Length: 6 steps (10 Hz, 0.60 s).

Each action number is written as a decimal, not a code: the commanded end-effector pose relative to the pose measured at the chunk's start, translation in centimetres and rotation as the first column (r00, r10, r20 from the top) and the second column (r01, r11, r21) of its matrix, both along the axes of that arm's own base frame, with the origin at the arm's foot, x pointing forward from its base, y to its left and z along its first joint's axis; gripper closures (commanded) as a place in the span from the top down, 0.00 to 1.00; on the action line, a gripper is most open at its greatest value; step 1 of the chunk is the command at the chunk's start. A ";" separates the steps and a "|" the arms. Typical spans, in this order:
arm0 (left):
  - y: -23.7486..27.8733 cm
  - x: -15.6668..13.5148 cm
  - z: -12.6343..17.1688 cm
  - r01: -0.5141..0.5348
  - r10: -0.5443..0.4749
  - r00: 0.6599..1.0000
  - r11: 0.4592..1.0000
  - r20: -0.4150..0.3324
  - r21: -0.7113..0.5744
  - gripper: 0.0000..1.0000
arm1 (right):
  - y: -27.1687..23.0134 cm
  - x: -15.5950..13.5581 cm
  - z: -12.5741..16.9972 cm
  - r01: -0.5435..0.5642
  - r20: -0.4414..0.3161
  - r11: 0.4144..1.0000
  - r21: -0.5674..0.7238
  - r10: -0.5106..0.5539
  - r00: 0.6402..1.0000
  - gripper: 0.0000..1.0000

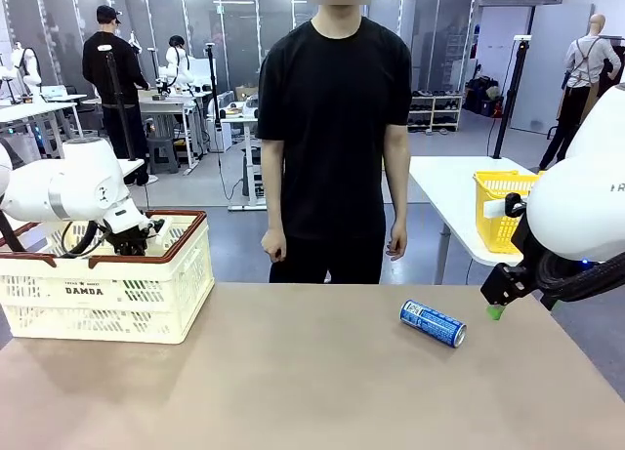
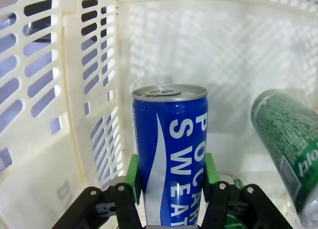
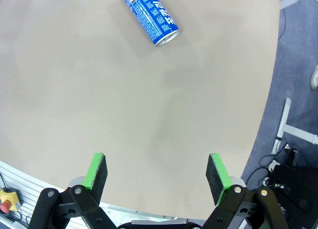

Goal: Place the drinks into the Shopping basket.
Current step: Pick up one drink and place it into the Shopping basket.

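Inside the cream Shopping basket (image 1: 107, 294), my left gripper (image 2: 171, 177) is shut on a blue can (image 2: 171, 154) with white lettering, its silver top facing the basket wall (image 2: 223, 55). A green can (image 2: 288, 139) lies in the basket beside it. From the front, the left gripper (image 1: 130, 241) reaches down past the brown rim. Another blue can (image 1: 433, 323) lies on its side on the table at the right, also seen as the blue can (image 3: 149, 15) in the right wrist view. My right gripper (image 3: 156, 172) hangs open above the table, away from that can; a green pad (image 1: 495, 311) shows by the table's right edge.
A person in black (image 1: 334, 128) stands at the far side, hands at their sides. The brown table (image 1: 312, 391) has bare room in the middle and front. A yellow mesh basket (image 1: 500, 206) sits on a white table behind, at the right.
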<state>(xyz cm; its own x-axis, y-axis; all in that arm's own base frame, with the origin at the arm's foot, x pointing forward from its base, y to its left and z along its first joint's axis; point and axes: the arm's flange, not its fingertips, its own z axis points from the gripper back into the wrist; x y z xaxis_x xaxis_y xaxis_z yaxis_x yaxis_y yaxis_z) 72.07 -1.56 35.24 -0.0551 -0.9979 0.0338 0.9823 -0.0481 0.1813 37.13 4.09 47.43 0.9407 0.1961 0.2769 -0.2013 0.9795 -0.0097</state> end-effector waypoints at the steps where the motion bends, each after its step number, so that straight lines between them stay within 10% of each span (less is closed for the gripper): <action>1: 0.1 1.2 -0.2 0.028 -0.028 0.999 0.999 0.033 -0.024 0.57 | -0.2 0.1 0.1 -0.016 -0.002 1.000 -0.007 0.016 1.000 1.00; 6: 0.1 2.4 -1.4 0.044 -0.043 0.998 0.999 0.036 -0.025 0.57 | -0.2 0.1 0.1 -0.016 -0.002 1.000 -0.007 0.016 1.000 1.00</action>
